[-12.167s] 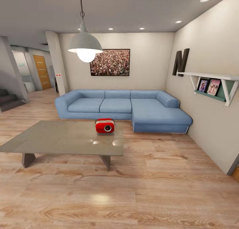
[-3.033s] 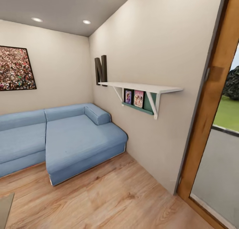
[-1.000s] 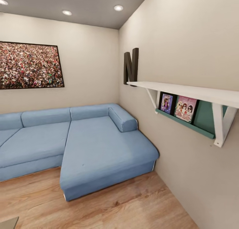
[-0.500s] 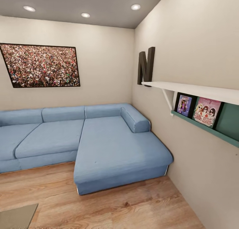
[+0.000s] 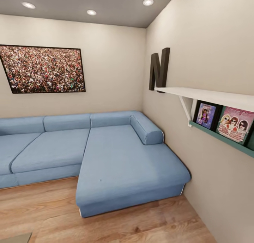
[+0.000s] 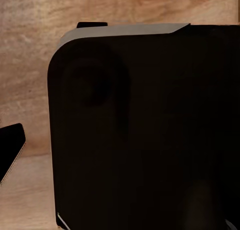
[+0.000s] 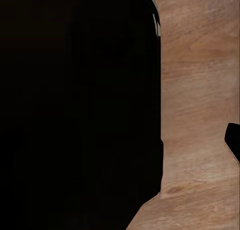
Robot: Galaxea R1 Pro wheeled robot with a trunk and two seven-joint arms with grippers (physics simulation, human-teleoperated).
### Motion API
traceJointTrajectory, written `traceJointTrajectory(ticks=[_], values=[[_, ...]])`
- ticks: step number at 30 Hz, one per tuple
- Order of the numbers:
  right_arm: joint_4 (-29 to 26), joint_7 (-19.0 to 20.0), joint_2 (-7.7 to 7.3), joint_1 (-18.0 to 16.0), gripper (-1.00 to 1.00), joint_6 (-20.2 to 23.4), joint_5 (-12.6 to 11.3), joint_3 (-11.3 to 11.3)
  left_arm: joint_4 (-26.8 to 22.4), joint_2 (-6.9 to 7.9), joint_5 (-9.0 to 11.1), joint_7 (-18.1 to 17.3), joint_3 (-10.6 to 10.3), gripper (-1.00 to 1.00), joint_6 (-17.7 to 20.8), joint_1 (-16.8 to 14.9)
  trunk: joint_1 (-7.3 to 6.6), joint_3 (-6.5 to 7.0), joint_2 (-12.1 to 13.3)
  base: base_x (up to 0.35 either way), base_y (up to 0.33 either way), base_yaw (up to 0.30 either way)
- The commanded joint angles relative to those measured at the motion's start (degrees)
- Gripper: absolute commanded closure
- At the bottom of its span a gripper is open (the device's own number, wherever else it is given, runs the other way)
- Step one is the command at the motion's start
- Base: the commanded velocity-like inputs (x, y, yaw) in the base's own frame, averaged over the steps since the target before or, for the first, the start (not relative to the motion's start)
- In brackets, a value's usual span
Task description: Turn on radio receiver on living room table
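The red radio receiver is out of view. Of the low table, a grey-brown corner (image 5: 16,238) pokes in at the head view's bottom left edge. The living room lies ahead, with its blue L-shaped sofa (image 5: 116,162) and the framed crowd picture (image 5: 44,69) on the back wall. In the left wrist view a dark rounded part of my own body (image 6: 145,130) hangs over the plank floor (image 6: 30,65), with one dark tip (image 6: 10,151) at the frame edge. The right wrist view has the same dark bulk (image 7: 75,110) and a dark tip (image 7: 233,140) over the floor.
The right-hand wall is close, carrying a dark letter N (image 5: 159,68) and a white shelf (image 5: 211,97) with picture covers on a green ledge (image 5: 225,142). Light wood floor (image 5: 42,207) runs between me and the sofa.
The camera has moved: the shelf and sofa look nearer and sit further right, and the table corner has shrunk toward the bottom left. Nothing in the room itself has shifted.
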Motion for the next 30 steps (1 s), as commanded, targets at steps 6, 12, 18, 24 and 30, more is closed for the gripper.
traceJointTrajectory(ticks=[6, 12, 18, 24, 30], values=[[0.0, 0.0, -0.07, 0.0, -1.0, 0.0, -0.1, 0.0, 0.0, 0.03, 0.0, 0.0, 0.0, -1.0, 0.0, 0.0, 0.0, 0.0, 0.0, 0.323, 0.0, 0.0], [0.0, 0.0, 0.01, 0.0, -1.0, 0.0, 0.0, 0.0, -0.1, 0.04, 0.0, 0.0, 0.0, -1.0, 0.0, 0.0, 0.0, 0.0, 0.0, 0.239, 0.0, 0.009], [0.0, 0.0, 0.06, 0.0, -1.0, -0.1, 0.1, 0.0, -0.1, 0.0, -0.1, 0.0, 0.1, -1.0, 0.0, 0.0, 0.0, 0.0, 0.0, 0.043, 0.0, 0.194], [0.0, 0.0, 0.06, 0.0, -1.0, -0.1, 0.1, 0.0, -0.2, 0.0, -0.1, 0.0, 0.0, -1.0, 0.0, 0.0, 0.0, 0.0, 0.0, 0.002, 0.0, 0.271], [0.0, 0.0, 0.03, 0.0, -1.0, -0.1, 0.1, 0.0, -0.3, 0.0, -0.1, 0.0, 0.0, -1.0, 0.0, 0.0, 0.0, 0.0, 0.0, 0.0, 0.0, 0.275]])
